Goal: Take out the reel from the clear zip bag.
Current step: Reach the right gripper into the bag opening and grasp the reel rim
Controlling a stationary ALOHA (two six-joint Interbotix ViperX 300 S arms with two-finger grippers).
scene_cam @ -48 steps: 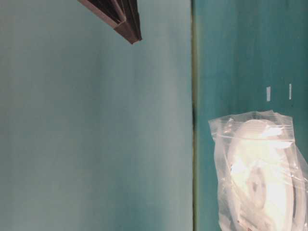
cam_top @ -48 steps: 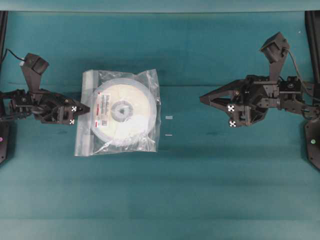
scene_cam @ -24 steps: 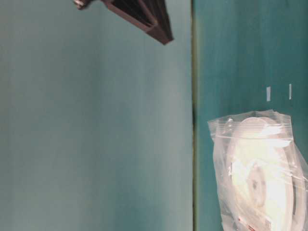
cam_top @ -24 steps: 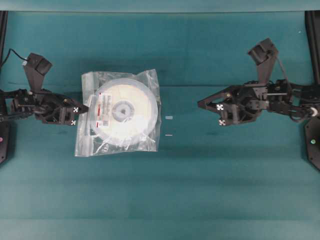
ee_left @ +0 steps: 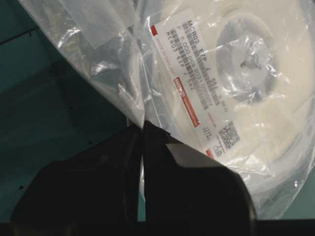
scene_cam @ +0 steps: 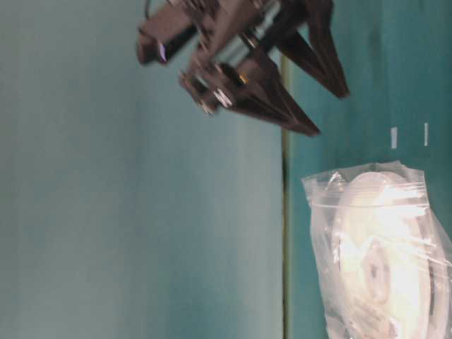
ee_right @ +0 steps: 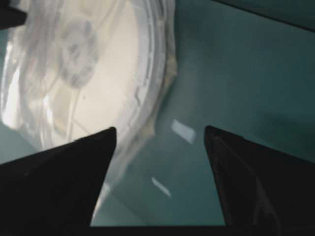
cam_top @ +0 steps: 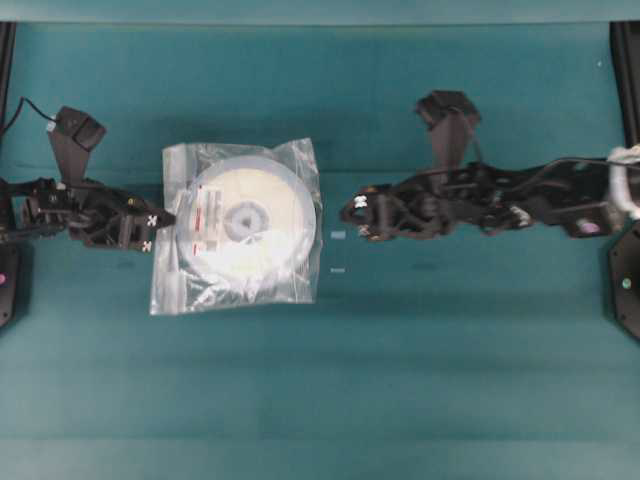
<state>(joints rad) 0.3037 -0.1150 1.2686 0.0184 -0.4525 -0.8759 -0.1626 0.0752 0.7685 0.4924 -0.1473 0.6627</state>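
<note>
The clear zip bag (cam_top: 178,282) lies flat on the teal table with the reel (cam_top: 245,222) inside it, white label facing up. My left gripper (cam_top: 170,219) is shut on the bag's left edge. In the left wrist view the film (ee_left: 123,83) runs down between the closed jaws of the left gripper (ee_left: 142,132), beside the reel's label (ee_left: 193,84). My right gripper (cam_top: 349,213) is open just right of the bag, apart from it. The right wrist view has the right gripper (ee_right: 159,131) open over bare table beside the reel's rim (ee_right: 147,73).
Two small pale tape marks (cam_top: 338,236) (cam_top: 338,269) sit on the table between the bag and the right gripper. In the table-level view the right gripper (scene_cam: 328,111) hangs above the bag (scene_cam: 367,212). The table's back wall (cam_top: 320,10) runs along the top.
The right arm has stretched leftward to the bag's right side and its jaws have opened wide. The left gripper has closed fully on the bag's left edge.
</note>
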